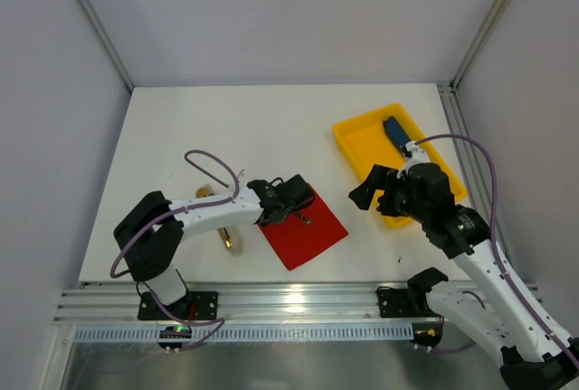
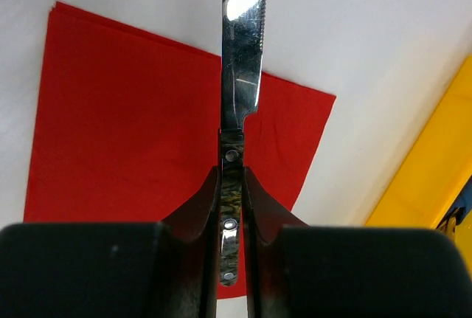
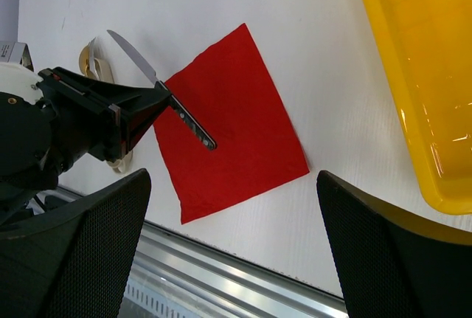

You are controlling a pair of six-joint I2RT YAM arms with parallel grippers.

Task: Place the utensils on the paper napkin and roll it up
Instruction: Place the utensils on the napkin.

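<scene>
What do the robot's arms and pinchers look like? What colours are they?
The left arm and right arm are white tubes with chunky black joints. The left gripper and right gripper are black, each with two fingers. A thin purplish cable loops beside each arm.

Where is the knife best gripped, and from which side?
Grip the knife on its riveted handle, just behind the blade, coming from above with fingers pinching its narrow edges, as the left gripper does: it is slim there, away from the serrations.
</scene>
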